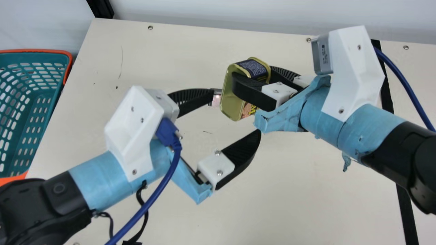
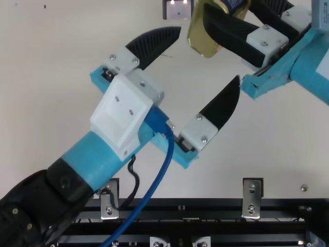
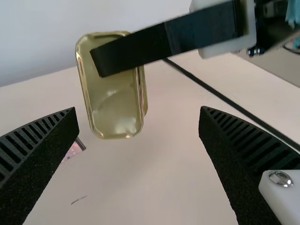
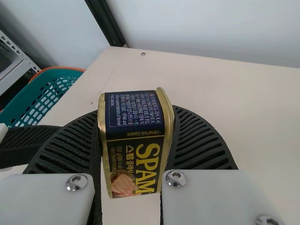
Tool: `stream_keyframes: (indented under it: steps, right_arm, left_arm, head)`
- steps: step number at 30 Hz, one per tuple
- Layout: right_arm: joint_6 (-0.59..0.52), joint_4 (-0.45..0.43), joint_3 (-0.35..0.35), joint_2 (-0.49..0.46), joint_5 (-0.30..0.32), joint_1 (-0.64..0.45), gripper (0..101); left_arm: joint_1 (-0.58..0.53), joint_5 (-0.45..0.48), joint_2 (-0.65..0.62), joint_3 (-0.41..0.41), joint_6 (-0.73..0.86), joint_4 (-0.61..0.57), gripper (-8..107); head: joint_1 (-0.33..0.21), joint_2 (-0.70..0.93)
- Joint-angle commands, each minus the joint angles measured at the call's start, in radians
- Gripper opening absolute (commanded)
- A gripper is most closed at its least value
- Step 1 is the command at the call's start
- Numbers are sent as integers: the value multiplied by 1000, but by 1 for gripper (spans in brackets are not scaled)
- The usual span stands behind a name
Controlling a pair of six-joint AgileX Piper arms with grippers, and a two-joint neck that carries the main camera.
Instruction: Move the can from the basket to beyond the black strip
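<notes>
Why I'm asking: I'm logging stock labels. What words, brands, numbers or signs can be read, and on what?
"SPAM": on the front of the can.
"200 g": on the same front.
Too small to read surely: the Korean lettering there, and the can's fine print.
Too small to read: the label on the right arm's grey box.

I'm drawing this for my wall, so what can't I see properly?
- Basket: left part, cut off by the main view's left edge.
- Can: part of its gold end, behind a finger of the right end effector, main view.
- Small pinkish thing: part of it, behind a finger of the left end effector, left wrist view.
</notes>
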Motion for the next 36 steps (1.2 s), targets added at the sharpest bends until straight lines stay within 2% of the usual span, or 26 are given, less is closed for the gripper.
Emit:
stream_keyframes:
  steps: [1, 5, 12, 24, 36]
  right_arm:
    - [2, -9, 3, -3, -5, -5, 0]
    - [10, -23, 9, -13, -9, -14, 0]
    - [17, -36, 23, -33, -10, -27, 0]
    - [53, -82, 43, -72, -12, -31, 0]
    - [135, -171, 31, -67, -48, 35, 0]
  left_arm:
    - [8, 32, -16, 14, -9, 35, 90]
    - [44, 68, -49, 44, -17, 71, 90]
    - [174, 88, -113, 98, -9, 95, 90]
    - [432, 85, -233, 196, 43, 53, 90]
    - [659, 100, -387, 307, 94, -9, 90]
  head:
    - [-4, -4]
    - [-4, -4]
    - [-4, -4]
    - [-4, -4]
    - [-4, -4]
